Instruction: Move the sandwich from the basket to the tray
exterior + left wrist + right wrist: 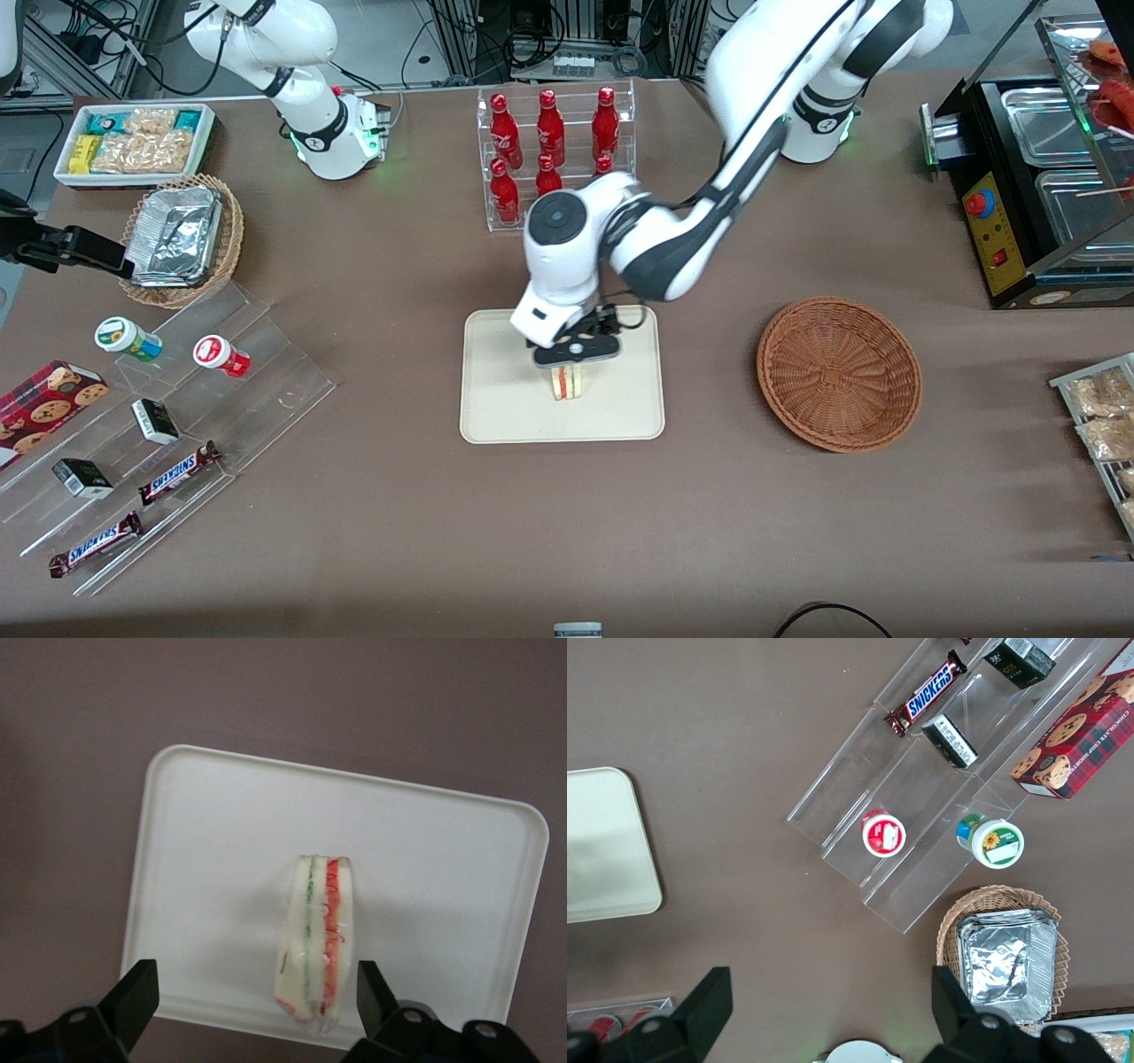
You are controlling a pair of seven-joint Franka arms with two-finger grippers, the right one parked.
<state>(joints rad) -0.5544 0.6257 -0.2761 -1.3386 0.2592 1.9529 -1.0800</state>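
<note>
Brown table [532, 532]: tray [496, 408], basket [839, 373].

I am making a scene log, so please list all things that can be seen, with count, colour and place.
sandwich: 1, white with red and green layers, on the tray
tray: 1, cream, table middle
basket: 1, reddish-brown, empty, toward the working arm's end
bottles: 6, red, in a clear rack, farther from the front camera than the tray
foil packets: silver, in a tan basket toward the parked arm's end
Snickers bars: 2, brown, on clear steps
gripper: 1, black fingers, open, above the sandwich
</note>
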